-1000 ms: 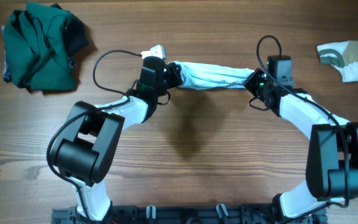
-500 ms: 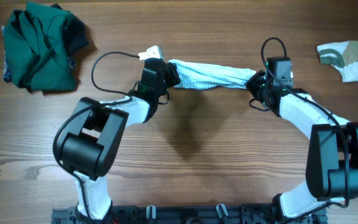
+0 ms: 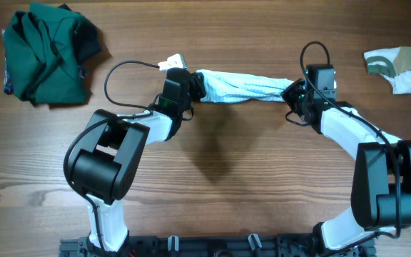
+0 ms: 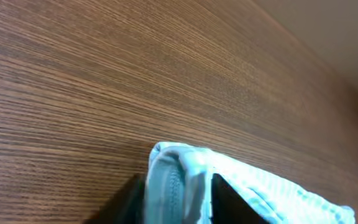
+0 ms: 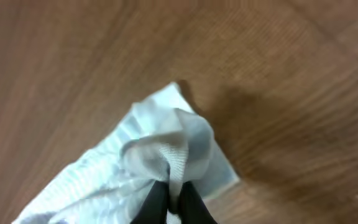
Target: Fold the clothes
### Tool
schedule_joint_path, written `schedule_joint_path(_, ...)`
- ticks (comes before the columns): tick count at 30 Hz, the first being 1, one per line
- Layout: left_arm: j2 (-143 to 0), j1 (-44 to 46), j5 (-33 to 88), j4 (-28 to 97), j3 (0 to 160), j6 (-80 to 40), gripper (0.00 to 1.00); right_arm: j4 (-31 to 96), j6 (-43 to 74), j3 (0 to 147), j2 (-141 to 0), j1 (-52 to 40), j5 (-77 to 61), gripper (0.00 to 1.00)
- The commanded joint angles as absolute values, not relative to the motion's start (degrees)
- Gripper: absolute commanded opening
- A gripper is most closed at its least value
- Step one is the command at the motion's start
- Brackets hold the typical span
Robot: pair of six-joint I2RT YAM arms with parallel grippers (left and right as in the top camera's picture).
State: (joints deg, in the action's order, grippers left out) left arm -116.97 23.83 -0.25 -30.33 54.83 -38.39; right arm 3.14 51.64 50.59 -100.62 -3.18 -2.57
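The pale blue-and-white striped garment (image 3: 241, 87) is stretched in a bunched band between my two grippers, at the middle back of the table. My left gripper (image 3: 195, 84) is opening at its left end, seen close in the left wrist view (image 4: 182, 193). My right gripper (image 3: 291, 93) is shut on its right end, where a white ribbed edge (image 5: 176, 168) sits between the fingers. The dark green garment (image 3: 47, 51) lies crumpled at the far left. The small white-and-olive piece (image 3: 397, 68) lies at the far right.
The wooden table (image 3: 227, 185) spreads in front of the arms. Black cables loop above each wrist. A white tag (image 3: 173, 63) pokes out beside the left gripper.
Both grippers and the stretched striped garment have barely moved. The right keeps its hold; the left is opening.
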Motion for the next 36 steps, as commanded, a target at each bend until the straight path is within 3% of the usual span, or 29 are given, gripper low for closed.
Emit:
schedule_joint_path(1, -118.1, 23.6, -1.4, -30.4, 55.5, -37.6, 0.39, 2.3, 48.0, 51.0, -97.9, -3.7, -2.9, 0.04)
schedule_joint_path(6, -118.1, 23.6, -1.4, -30.0, 55.5, -37.7, 0.43, 1.3, 47.9, 52.5, -97.4, -3.7, -0.8, 0.05)
schedule_joint_path(11, -118.1, 23.7, -1.4, -30.0, 55.5, -37.6, 0.45, -4.6, 46.1, 52.5, -97.4, -3.7, 0.3, 0.12)
schedule_joint_path(12, -118.1, 23.7, -1.4, -30.0, 55.5, -37.7, 0.45, -5.8, 46.1, 52.5, -97.4, -3.7, 0.3, 0.17)
schedule_joint_path(14, -118.1, 23.7, -1.4, -30.0, 55.5, -37.6, 0.45, -6.6, 46.3, 52.4, -97.5, -3.7, 0.3, 0.45)
schedule_joint_path(16, -118.1, 23.7, -1.4, -30.0, 55.5, -37.6, 0.45, -6.7, 46.2, 52.4, -97.7, -3.7, 1.4, 0.64)
schedule_joint_path(18, -118.1, 23.7, -1.4, -30.0, 55.5, -37.6, 0.45, -6.6, 43.3, 52.4, -98.0, -3.7, 2.9, 0.74)
schedule_joint_path(24, -118.1, 23.7, -1.4, -29.8, 55.5, -37.6, 0.45, -3.7, 30.1, 52.4, -98.0, -3.7, 3.5, 0.78)
schedule_joint_path(27, -118.1, 23.7, -1.4, -29.6, 55.5, -37.6, 0.45, 1.1, 19.0, 52.4, -98.0, -3.7, 4.3, 0.68)
schedule_joint_path(33, -118.1, 23.7, -1.4, -29.6, 55.5, -37.7, 0.46, 6.6, 21.2, 52.4, -98.0, -3.7, 7.0, 0.61)
schedule_joint_path(36, -118.1, 23.7, -1.4, -29.5, 55.5, -37.6, 0.46, 4.0, 20.0, 52.4, -98.0, -3.7, 5.5, 0.49)
